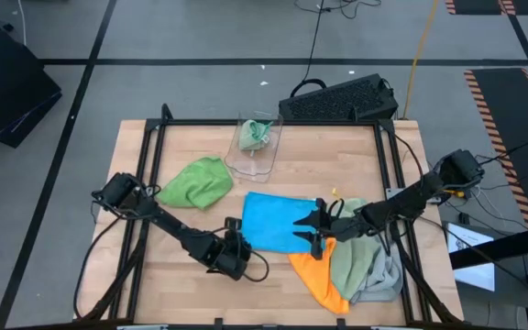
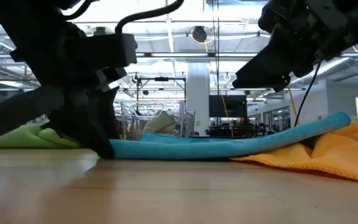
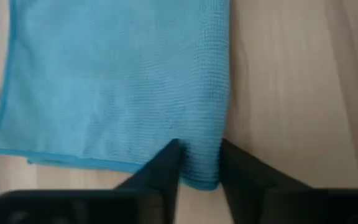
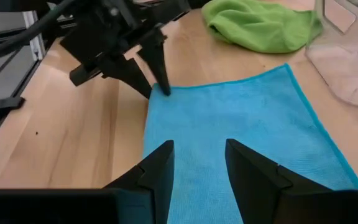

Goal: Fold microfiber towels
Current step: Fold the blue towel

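A blue towel (image 1: 278,220) lies spread flat on the table's middle, its right edge resting on an orange towel (image 1: 324,275). A sage green towel (image 1: 356,257) and a light grey towel (image 1: 388,280) lie heaped at the right. A bright green towel (image 1: 195,181) lies crumpled at the far left. My left gripper (image 1: 239,244) is down at the blue towel's near left corner, closing on it but still partly open. My right gripper (image 1: 308,231) is open and hovers over the blue towel's right part (image 4: 241,118), touching nothing. My left gripper has the blue towel's near left corner (image 3: 201,155) between its two fingers, one fingertip (image 3: 166,165) on the cloth and the other beside its edge. The fingers slant down from the table's left (image 4: 160,90). The towel stays flat on the table.
A clear plastic bin (image 1: 257,142) with a pale green cloth inside stands at the table's far middle. A black case with a handle lies beyond the far edge. Bare wood shows along the near left of the table (image 1: 163,275).
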### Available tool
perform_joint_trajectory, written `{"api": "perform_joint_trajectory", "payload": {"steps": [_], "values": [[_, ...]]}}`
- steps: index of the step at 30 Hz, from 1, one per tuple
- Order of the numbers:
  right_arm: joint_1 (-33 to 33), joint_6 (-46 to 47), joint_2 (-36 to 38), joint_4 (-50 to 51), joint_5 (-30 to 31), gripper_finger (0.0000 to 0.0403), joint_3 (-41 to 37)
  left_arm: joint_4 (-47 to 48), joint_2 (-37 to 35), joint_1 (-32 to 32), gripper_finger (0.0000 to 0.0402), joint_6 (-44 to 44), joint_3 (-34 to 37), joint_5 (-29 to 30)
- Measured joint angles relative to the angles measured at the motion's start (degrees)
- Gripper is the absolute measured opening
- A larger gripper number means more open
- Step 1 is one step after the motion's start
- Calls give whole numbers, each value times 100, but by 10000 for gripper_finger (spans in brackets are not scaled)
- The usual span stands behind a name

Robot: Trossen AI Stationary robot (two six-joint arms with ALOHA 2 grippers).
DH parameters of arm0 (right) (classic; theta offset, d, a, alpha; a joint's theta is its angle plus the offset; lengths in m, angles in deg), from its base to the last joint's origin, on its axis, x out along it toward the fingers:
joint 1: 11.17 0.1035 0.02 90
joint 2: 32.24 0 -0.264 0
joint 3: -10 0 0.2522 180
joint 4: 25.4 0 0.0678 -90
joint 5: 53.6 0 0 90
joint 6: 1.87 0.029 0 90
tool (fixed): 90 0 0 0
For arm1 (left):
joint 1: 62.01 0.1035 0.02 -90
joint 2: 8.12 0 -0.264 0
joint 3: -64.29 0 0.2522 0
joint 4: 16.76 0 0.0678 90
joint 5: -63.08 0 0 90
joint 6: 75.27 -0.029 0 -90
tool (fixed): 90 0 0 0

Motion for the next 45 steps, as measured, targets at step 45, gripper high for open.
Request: {"api": "perform_joint_trajectory", "payload": {"steps": [45], "values": [[-118, 157, -301, -196, -564, 135, 410, 704, -1252, -1322, 152, 2535, 12, -937]]}}
